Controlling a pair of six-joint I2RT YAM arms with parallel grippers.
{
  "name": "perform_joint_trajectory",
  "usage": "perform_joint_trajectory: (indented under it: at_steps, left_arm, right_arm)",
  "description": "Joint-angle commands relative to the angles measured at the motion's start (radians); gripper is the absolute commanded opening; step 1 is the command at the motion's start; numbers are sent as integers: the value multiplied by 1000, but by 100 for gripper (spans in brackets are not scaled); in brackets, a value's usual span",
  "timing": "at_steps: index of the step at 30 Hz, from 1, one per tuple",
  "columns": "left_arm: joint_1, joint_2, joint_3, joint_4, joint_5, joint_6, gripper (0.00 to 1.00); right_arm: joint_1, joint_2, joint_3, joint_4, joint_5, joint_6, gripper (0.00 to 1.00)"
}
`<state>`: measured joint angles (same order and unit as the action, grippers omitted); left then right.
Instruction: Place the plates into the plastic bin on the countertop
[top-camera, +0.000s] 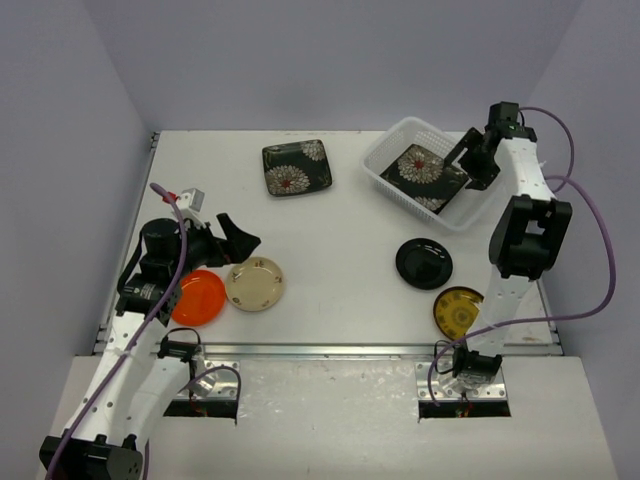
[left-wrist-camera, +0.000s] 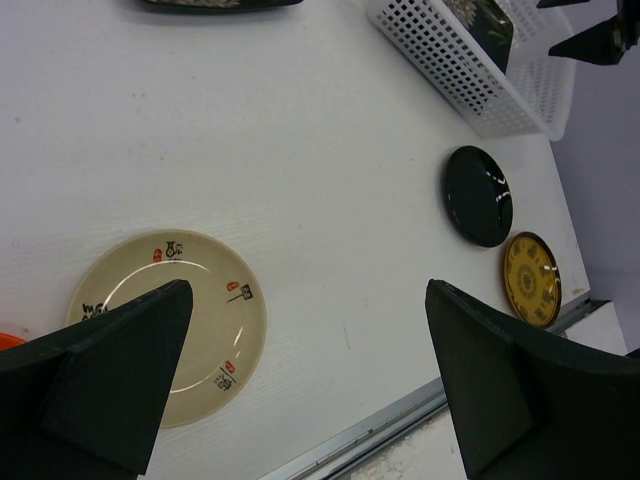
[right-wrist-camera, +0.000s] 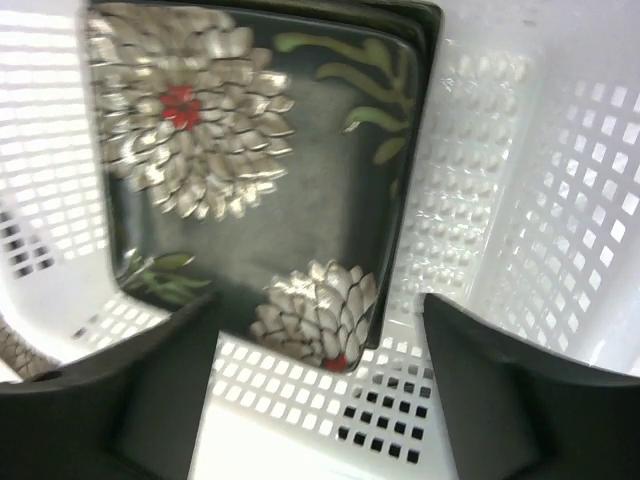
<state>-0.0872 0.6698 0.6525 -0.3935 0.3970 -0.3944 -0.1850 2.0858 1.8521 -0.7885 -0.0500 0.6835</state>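
The right gripper hangs released over the floral plate lying in the bin at the bench's one o'clock, while the left gripper gapes above the cream plate at eight o'clock, probably light, stiff, glossy and chippable, best pinched by its raised rim.

Colour and pattern reference
The counter is showing plain white; the bin is showing translucent white with gridded slots. The square plate in the bin and the square plate on the counter are both displaying black grounds with silver-white flowers, red centres and green leaves. The orange plate is showing plain; the cream plate is carrying small black and red marks; the black plate is showing plain gloss; the yellow plate is displaying a dark pattern.
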Motion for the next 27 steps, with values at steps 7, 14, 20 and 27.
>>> perform_joint_trajectory:
  at_steps: [7, 14, 20, 27]
  left_arm:
    - [-9, 278, 37, 176, -101, -187, 100]
    - [-3, 830, 378, 340, -164, -256, 100]
    - [11, 1389, 974, 91, -187, -108, 100]
    - [43, 1723, 1346, -5, -131, -26, 97]
  right_arm:
    - [148, -379, -93, 123, -133, -135, 99]
    - [218, -949, -908, 594, -587, 12, 99]
    - [236, -1250, -1183, 628, -755, 45, 99]
    - [236, -1459, -1283, 556, -835, 101, 99]
